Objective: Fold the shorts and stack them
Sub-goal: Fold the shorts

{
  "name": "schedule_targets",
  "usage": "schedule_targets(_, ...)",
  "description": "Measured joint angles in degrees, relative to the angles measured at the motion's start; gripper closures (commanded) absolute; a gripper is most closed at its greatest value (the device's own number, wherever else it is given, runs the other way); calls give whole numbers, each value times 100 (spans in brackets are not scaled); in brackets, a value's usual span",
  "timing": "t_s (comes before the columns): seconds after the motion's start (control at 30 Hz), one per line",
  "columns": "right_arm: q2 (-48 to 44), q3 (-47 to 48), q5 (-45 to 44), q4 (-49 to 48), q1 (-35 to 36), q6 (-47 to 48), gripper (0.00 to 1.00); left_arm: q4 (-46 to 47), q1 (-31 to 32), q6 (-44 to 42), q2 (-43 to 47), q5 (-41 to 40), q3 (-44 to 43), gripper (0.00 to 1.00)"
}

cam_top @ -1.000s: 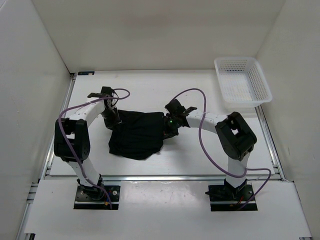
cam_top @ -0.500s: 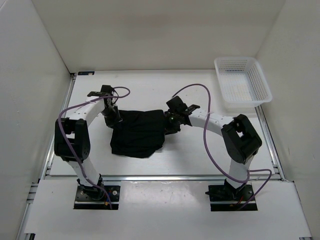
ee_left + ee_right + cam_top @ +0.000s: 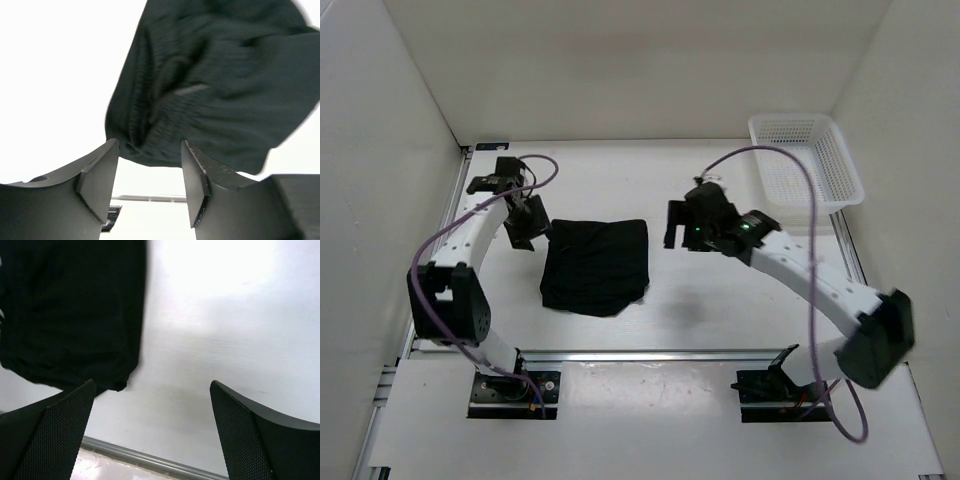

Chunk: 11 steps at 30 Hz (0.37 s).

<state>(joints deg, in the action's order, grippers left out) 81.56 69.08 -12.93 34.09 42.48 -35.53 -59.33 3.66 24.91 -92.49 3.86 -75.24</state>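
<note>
The black shorts [image 3: 596, 263] lie folded in a rough square on the white table, between the two arms. My left gripper [image 3: 527, 232] hovers just off their upper left corner, open, with nothing between its fingers; its wrist view shows the shorts [image 3: 210, 85] past the fingertips [image 3: 102, 180]. My right gripper [image 3: 678, 228] is raised to the right of the shorts, open wide and holding nothing. In its wrist view the shorts [image 3: 70, 310] fill the upper left, apart from the fingers [image 3: 60, 435].
A white mesh basket [image 3: 804, 172] stands at the back right corner of the table. White walls enclose the table on three sides. A metal rail [image 3: 650, 353] runs along the near edge.
Both grippers have let go of the shorts and opened. The left moved back and left off the cloth; the right lifted away to the right. The shorts now lie flat.
</note>
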Motion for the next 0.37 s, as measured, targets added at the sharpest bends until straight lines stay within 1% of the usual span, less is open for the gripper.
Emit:
schedule_targets(0.03,-321,2,-275,118,-11,7,1,-44,-15,-20,210,0,-129,36)
schedule_targets(0.07,-695,4,-629,264,-20,20,1,-52,-22,-48,448,-2,-236,25)
schedule_targets(0.2,-1727,7,-1700,885,-151,39,1,-107,-24,-114,1609,-11,-531,24)
schedule_targets(0.37,-2352,13,-2544,1679,-269,-31,1,-129,-24,-142,3097,-15,-643,24)
